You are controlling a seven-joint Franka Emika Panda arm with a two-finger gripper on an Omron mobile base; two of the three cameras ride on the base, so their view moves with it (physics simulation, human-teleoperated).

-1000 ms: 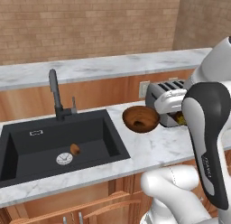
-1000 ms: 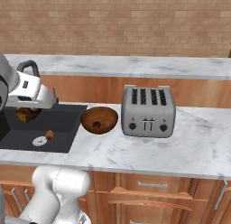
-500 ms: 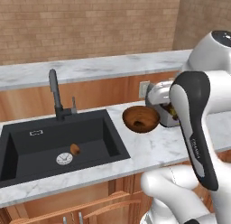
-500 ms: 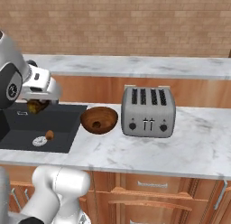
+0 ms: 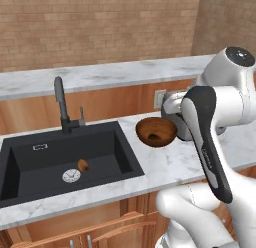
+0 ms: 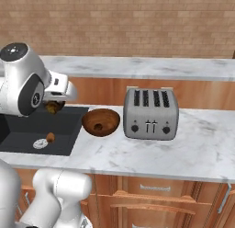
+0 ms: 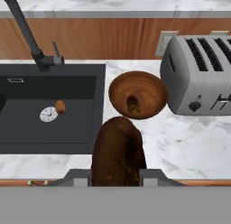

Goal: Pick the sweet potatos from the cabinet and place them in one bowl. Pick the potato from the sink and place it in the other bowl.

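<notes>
Three views over one stretch of counter

Both base views look forward and down from behind the arm, left and right; the hand view looks steeply down from nearer. All three share the sink [image 5: 65, 157], the reddish-brown bowl [image 5: 156, 131] beside it and the toaster [image 6: 151, 113], which the arm partly hides in the left view.

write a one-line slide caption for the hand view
Gripper holding a dark olive-brown sweet potato near the round reddish-brown wooden bowl, which already contains another tuber.
</notes>
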